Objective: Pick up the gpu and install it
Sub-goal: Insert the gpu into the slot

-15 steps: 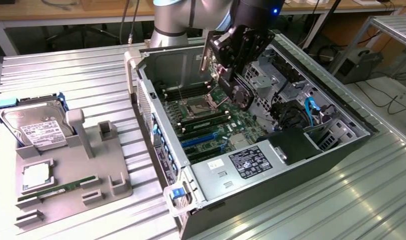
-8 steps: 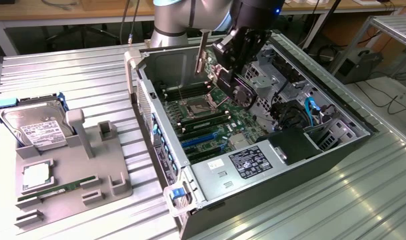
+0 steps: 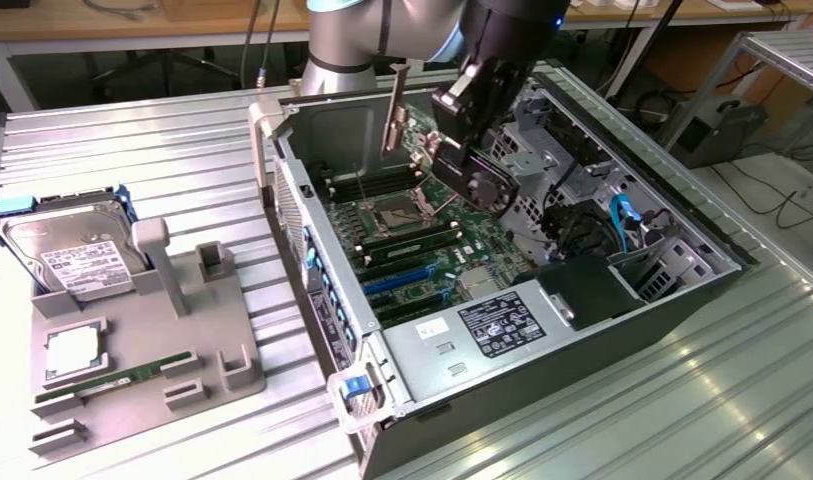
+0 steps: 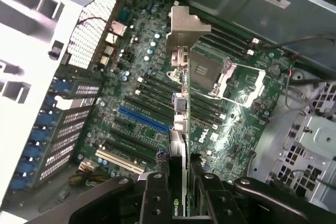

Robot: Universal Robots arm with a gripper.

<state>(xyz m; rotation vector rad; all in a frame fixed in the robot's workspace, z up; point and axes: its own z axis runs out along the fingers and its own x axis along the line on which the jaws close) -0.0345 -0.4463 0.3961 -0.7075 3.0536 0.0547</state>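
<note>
Exterior view: ribbed sheet-metal table (image 3: 139, 150), dull silver, glare on the ridges. On it lies a black steel case (image 3: 566, 380), side panel off, cavity facing up. Grey-and-silver arm (image 3: 366, 30) reaches down over the case. On the exterior view's left sits a grey moulded tray (image 3: 153, 330) with upright posts and pockets. It holds a silver drive (image 3: 73, 255) in blue rails, white label unreadable, and a square chip (image 3: 75, 350). Green board (image 3: 420, 250) covers the case floor, dense with small parts. A silver supply box (image 3: 506, 322) at the case's near end carries a black label, print too small to read. The gpu (image 3: 486, 185) hangs tilted above the board, not touching it, round black fan shroud facing the exterior view's right. Its silver bracket (image 3: 395, 110) sticks up toward the case's far wall. Black gripper (image 3: 462, 150) is clamped on the card's upper edge. Wrist view: gripper (image 4: 181, 182) fingers (image 4: 157, 192) pinch the gpu (image 4: 178, 145), seen edge-on. The card bears a small green logo between the fingers. Its bracket (image 4: 185, 27) reads as a flat matte grey tab. Below lie the board (image 4: 136, 93), a metal-framed socket (image 4: 226, 77) and a blue slot (image 4: 144, 119).
</note>
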